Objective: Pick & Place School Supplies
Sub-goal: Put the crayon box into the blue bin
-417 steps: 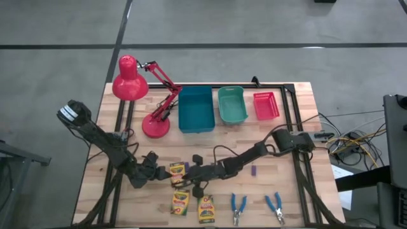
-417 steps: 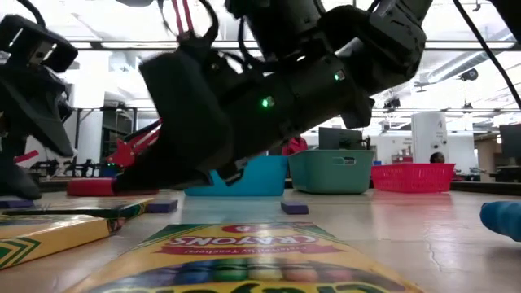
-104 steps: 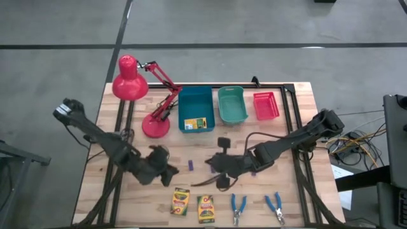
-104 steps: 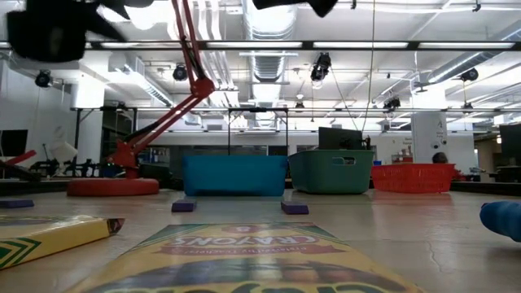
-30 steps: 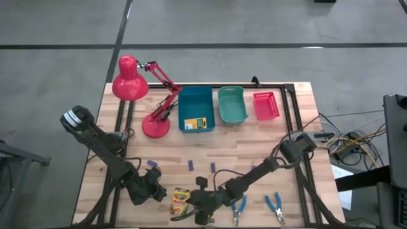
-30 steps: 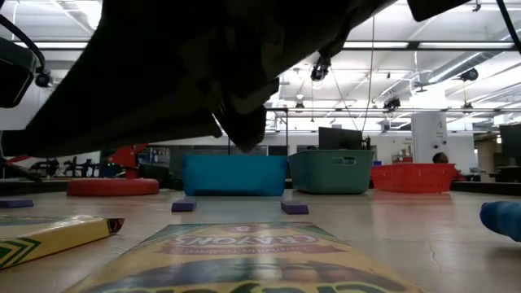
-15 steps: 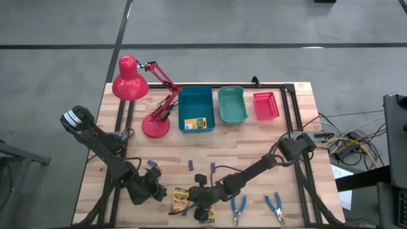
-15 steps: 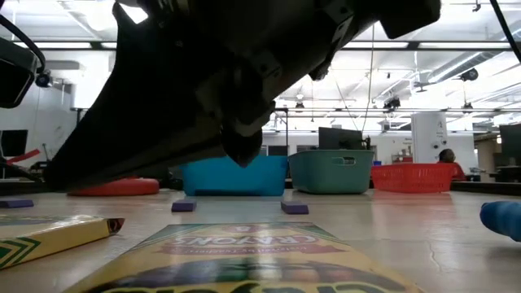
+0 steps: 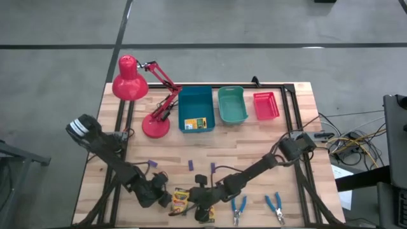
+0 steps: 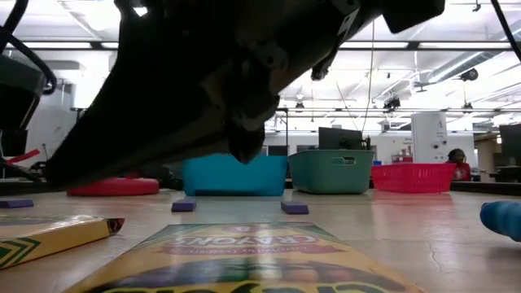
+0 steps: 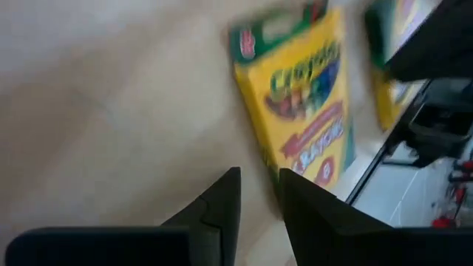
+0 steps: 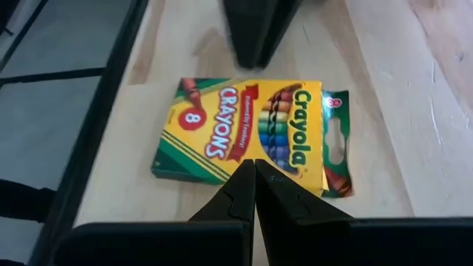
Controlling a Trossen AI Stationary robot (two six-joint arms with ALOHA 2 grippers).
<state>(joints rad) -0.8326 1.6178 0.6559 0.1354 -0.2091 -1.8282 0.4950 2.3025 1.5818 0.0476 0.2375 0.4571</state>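
Observation:
Two yellow-and-green crayon boxes lie flat near the table's near edge. My left gripper [image 9: 165, 198] stands just left of the left box [image 9: 180, 200], its fingers [image 11: 259, 193] a narrow gap apart with nothing between them. My right gripper [image 12: 255, 166] is shut and hangs over the near end of that box [image 12: 244, 137], pointing toward the table's left. In the low view its tip [image 10: 244, 151] shows above the tabletop. The other box [image 11: 392, 66] lies partly under the right gripper. A third crayon box [image 9: 196, 123] lies in the blue bin [image 9: 195, 95].
Three purple erasers [image 9: 190, 165] lie mid-table. Two blue-handled pliers [image 9: 239, 207] [image 9: 275, 207] lie near the near edge on the right. A teal bin [image 9: 232, 105], a red basket [image 9: 266, 105] and a red desk lamp [image 9: 143, 95] stand along the far side.
My left gripper has gone down and toward the table's near edge, closing in on the left crayon box. The boxes have stayed where they lay.

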